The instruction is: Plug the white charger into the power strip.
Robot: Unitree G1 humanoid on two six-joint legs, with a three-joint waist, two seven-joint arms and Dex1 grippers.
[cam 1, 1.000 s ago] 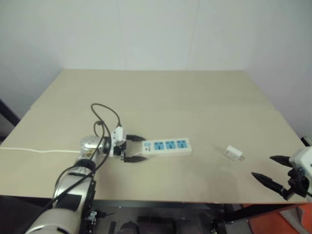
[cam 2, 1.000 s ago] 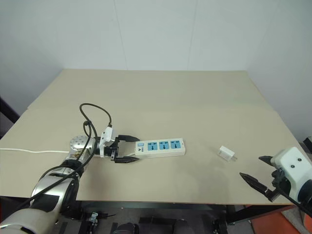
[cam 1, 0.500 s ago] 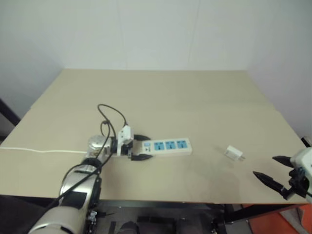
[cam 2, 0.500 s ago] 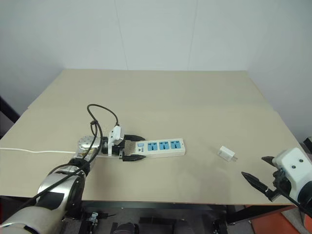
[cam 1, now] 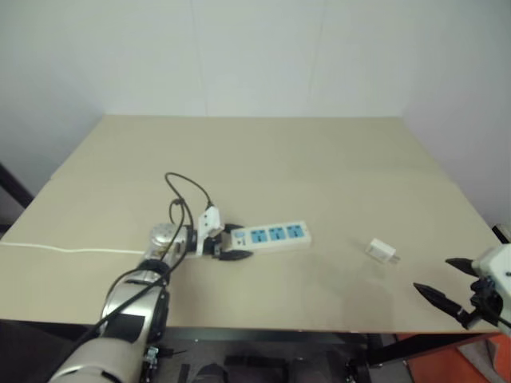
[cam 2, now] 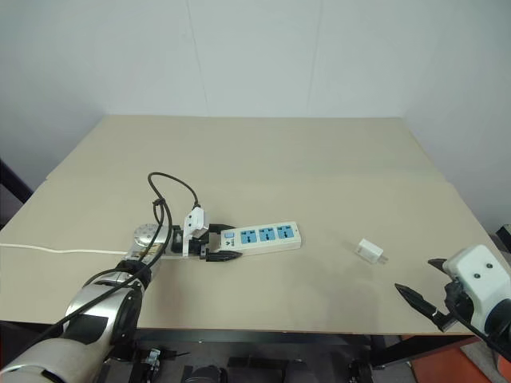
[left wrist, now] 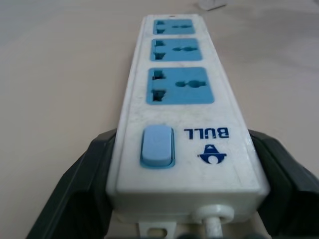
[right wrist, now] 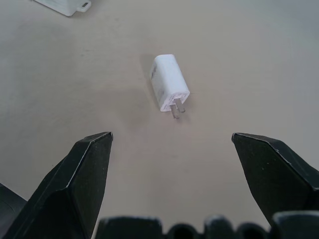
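While the left gripper clamps the switch end of the power strip at mid-table, step in hand: steadying the strip. White charger lies on its side well to the right, untouched. Right gripper hangs wide open near it. Next, likely: descend, pinch the charger's body, prongs free.

Power strip flat on tabletop, three blue sockets up, switch end clamped. White charger on its side, well apart.
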